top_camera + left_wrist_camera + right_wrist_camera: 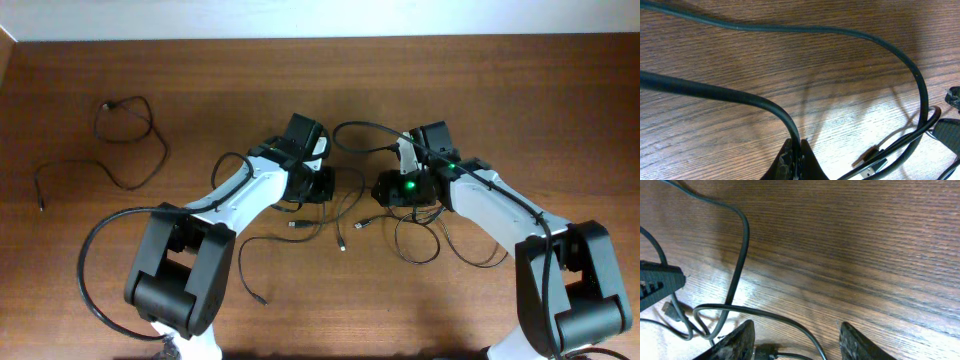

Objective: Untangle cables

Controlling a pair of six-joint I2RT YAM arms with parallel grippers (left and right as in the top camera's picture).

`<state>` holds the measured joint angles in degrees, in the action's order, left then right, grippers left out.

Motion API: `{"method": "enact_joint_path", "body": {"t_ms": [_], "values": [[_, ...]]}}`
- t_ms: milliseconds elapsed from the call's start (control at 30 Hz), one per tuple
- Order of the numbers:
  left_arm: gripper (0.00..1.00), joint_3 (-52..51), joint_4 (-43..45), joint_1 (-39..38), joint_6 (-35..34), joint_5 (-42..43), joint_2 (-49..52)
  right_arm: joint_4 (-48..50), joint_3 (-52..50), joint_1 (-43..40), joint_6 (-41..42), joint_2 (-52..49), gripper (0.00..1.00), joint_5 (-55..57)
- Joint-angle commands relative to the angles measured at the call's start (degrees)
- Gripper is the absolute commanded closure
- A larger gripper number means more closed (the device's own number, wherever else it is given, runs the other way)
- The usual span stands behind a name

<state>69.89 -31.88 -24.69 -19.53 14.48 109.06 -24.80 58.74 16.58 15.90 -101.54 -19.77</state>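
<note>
Several thin black cables (345, 212) lie tangled on the wooden table between my two arms. My left gripper (324, 186) (798, 152) is shut on one black cable (740, 95), which bends up out of the jaws and runs off to the left. A USB plug (874, 170) lies just right of it. My right gripper (387, 188) (797, 341) faces it from the right and stands open. A cable (805, 330) crosses the gap between its fingers (737, 340) without being pinched, and a small plug (765, 352) rests by the left finger.
A separate looped black cable (128, 135) lies alone at the far left of the table. More loops trail under the right arm (430, 240). A loose cable end (258, 295) lies near the left arm's base. The table's back edge (320, 38) runs along the top.
</note>
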Motion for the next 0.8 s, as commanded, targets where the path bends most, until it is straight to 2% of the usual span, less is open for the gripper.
{"method": "enact_joint_path", "body": {"t_ms": [0,233,267,300,333,533,767], "values": [[0.99,0.28,-0.04,0.07,-0.2,-0.59,0.68,0.28,0.31,1.53,-1.09,-1.64,0.46,2.75],[1.0,0.28,-0.04,0.07,-0.17,-0.59,0.68,2.4,0.31,2.86,-1.05,-5.03,0.46,2.91],[1.0,0.28,-0.04,0.07,-0.17,-0.59,0.68,2.4,0.33,2.86,-1.05,-5.03,0.54,2.89],[1.0,0.28,-0.04,0.07,-0.17,-0.59,0.68,2.4,0.33,2.86,-1.05,-5.03,0.79,2.89],[1.0,0.28,-0.04,0.07,-0.17,-0.59,0.68,2.32,0.33,2.86,-1.03,-5.01,0.96,2.36],[0.99,0.28,-0.02,0.07,-0.17,-0.59,0.68,-4.63,5.99,1.33,-1.07,0.98,0.96,-9.53],[0.98,0.28,-0.04,0.09,-0.17,-0.59,0.68,-7.58,10.51,0.92,-1.09,11.93,0.96,-13.88]]}}
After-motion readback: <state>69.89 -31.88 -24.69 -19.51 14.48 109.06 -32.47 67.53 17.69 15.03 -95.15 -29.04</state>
